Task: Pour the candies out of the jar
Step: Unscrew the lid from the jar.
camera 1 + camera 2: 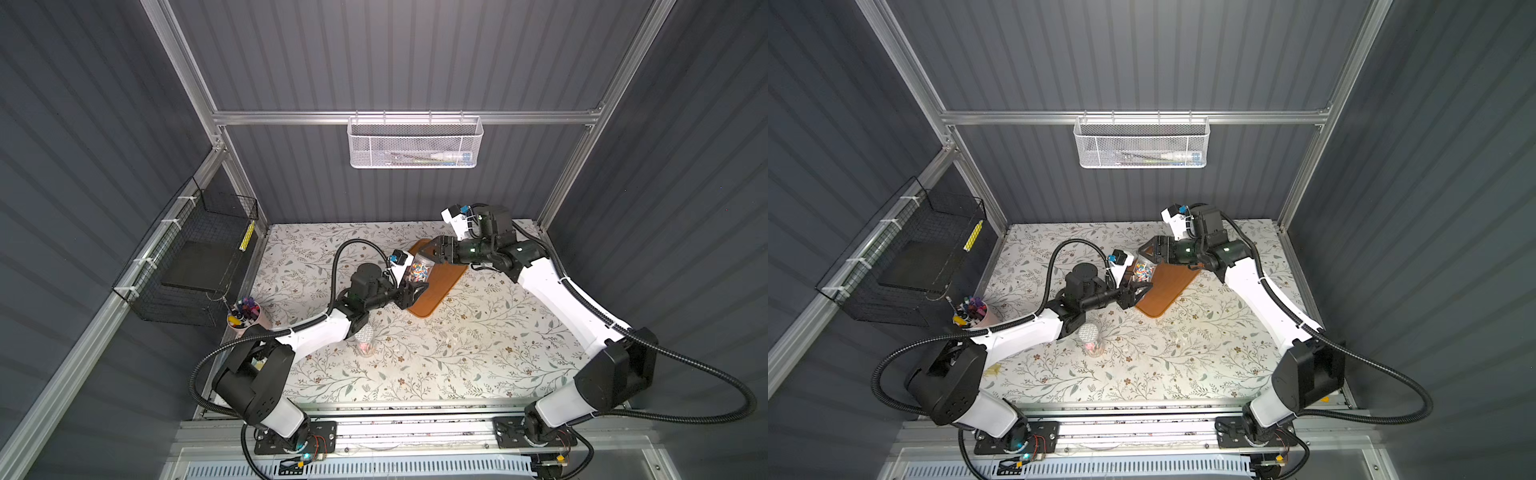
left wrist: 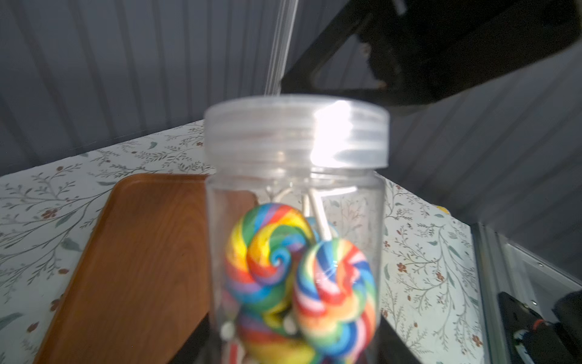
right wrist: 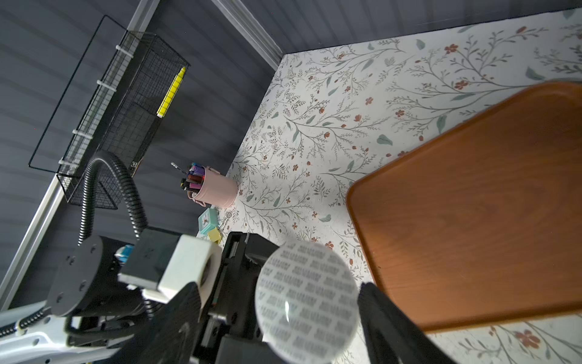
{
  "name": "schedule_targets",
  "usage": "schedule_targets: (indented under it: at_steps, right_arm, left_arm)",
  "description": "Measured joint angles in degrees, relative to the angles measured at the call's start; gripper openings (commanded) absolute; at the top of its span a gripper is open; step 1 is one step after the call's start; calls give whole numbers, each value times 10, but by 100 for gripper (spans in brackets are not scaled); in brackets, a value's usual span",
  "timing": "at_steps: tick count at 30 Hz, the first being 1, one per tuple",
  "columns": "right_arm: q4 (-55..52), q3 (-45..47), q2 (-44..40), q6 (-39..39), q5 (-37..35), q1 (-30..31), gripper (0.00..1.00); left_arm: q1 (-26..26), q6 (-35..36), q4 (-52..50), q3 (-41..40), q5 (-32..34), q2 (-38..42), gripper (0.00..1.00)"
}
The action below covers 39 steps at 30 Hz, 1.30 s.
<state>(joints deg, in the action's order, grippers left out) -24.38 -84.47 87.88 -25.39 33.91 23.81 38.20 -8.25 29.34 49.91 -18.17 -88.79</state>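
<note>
Mid-frame, the left hand [image 1: 1139, 291] grips a jar [image 1: 1145, 266] of candies [image 1: 1142, 274] over the tray [image 1: 1173, 286]; the right hand [image 1: 1153, 249] sits just beside its top.

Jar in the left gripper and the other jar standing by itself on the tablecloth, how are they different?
The held jar sits clamped in the left gripper at the wooden tray; the loose jar stands free beside the left arm. The held jar shows rainbow swirl candies; the loose jar shows only something pinkish. Both are clear, with closed, printed tops.
</note>
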Motion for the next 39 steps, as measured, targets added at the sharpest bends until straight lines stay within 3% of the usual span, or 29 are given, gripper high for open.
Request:
schedule_targets:
  at_steps: [11,23,34,39]
  right_arm:
    - [0,6,17,-49,-60,31,85]
    - [25,9,41,-84,-78,37,67]
    - [33,9,50,-86,-83,44,66]
    - [33,9,52,-75,-89,45,53]
  left_arm:
    - [13,12,1,-1,59,0,0]
    - [18,12,3,-2,69,1,0]
    - [19,12,12,-2,73,1,0]
    - [19,11,12,-2,71,1,0]
